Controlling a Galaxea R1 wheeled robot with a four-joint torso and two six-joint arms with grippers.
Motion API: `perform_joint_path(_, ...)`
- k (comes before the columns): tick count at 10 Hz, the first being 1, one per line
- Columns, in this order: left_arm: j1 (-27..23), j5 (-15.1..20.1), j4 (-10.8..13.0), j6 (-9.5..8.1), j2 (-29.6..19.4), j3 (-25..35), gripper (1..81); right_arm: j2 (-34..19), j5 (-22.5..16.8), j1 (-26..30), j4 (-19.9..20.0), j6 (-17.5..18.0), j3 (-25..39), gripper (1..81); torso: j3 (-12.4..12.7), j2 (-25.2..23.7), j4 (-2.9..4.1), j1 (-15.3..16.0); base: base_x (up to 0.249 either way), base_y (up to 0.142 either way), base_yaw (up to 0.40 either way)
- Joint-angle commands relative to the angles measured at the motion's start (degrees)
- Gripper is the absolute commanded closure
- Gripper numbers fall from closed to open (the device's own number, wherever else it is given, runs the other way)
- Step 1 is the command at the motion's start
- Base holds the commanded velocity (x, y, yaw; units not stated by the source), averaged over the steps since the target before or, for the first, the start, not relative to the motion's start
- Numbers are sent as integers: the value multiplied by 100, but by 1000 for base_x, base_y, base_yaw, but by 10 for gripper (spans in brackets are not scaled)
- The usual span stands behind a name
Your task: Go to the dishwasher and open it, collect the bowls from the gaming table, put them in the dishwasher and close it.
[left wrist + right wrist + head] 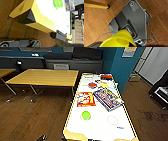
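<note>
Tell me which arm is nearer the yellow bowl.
Right. The yellow bowl looms close at the right wrist, over the floor; the left wrist is by the gaming table's end, facing the green bowl.

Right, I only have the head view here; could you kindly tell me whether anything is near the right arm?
Observer: Yes, a yellow bowl shows large and close to the right wrist camera, above the wooden floor. I cannot tell whether it is gripped.
Operator: Thank you. What does the left wrist see of the gaming table?
Observer: Its yellowish side wall, with a dark block under the corner.
Operator: Anything else along that side?
Observer: A second dark fitting sits further along the lower edge.
</note>
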Motion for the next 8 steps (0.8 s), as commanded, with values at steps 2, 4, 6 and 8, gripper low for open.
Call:
perform_joint_path(2,-1504,1442,-495,-626,525,-589,10,-165,-366,74,-158,-24,58,811,0,0,0,0,0,0,0)
perform_joint_path(4,-1874,1705,-486,-784,997,-982,10,-165,-375,100,-149,-24,58,811,0,0,0,0,0,0,0)
perform_joint_path(6,-2059,1653,-495,-1249,1369,-1494,10,-147,-393,170,-140,-15,14,811,-2,2,0,0,0,0,0)
perform_joint_path(8,-2218,1539,-451,-1882,1720,-2197,10,-103,-498,275,-114,-15,5,811,-2,2,0,0,0,0,0)
